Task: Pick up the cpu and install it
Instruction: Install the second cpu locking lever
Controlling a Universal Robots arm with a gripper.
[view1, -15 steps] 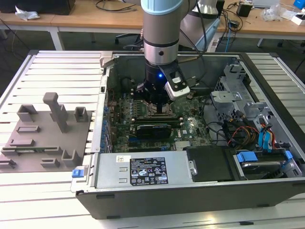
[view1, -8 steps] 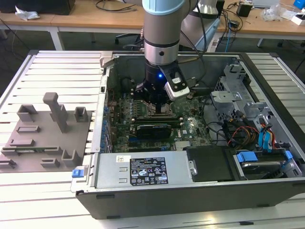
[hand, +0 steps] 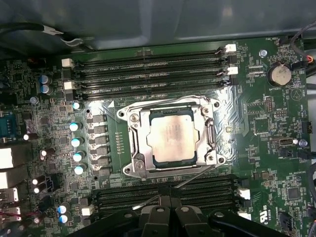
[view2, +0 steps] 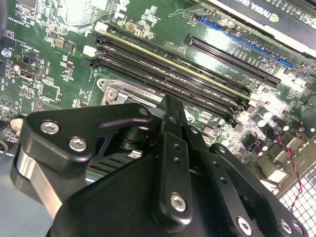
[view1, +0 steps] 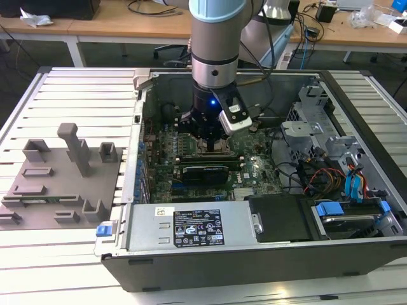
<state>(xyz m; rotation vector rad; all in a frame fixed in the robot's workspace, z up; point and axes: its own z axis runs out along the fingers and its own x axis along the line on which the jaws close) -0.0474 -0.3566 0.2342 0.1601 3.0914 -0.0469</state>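
The gripper [view1: 210, 136] hangs low inside the open case [view1: 254, 254], just above the board [view1: 254, 165]. In both wrist views its black matte links, studded with round silver screw heads, crowd the frame edge: in the first wrist view the fingers [hand: 165, 217] stand pressed together and hold nothing, their tips beside the lower memory slots and apart from the socket. In the second wrist view the gripper [view2: 170, 111] narrows to a single dark blade over the socket's shiny steel corner.

The cpu [hand: 174, 135] lies flat inside the socket frame [hand: 133, 126], a thin square with a pale brushed-metal top, seated level in the recess. The frame is bright stamped steel with round screws at its corners, and a thin wire lever [hand: 195, 177] runs slanting from its lower edge. Long black memory slots [hand: 148, 71] with white end clips run in parallel rows on both sides of the socket. Small blue-topped cylindrical capacitors [hand: 75, 143] line one side, and a round silver coin cell [hand: 280, 75] sits near a corner of the glossy green board.

In the exterior view a long black card [view1: 205, 173] lies across the board next to the gripper, and a grey moulded fixture [view1: 63, 178] with upright posts rests on the ribbed metal table [view1: 63, 82] at the exterior view's left
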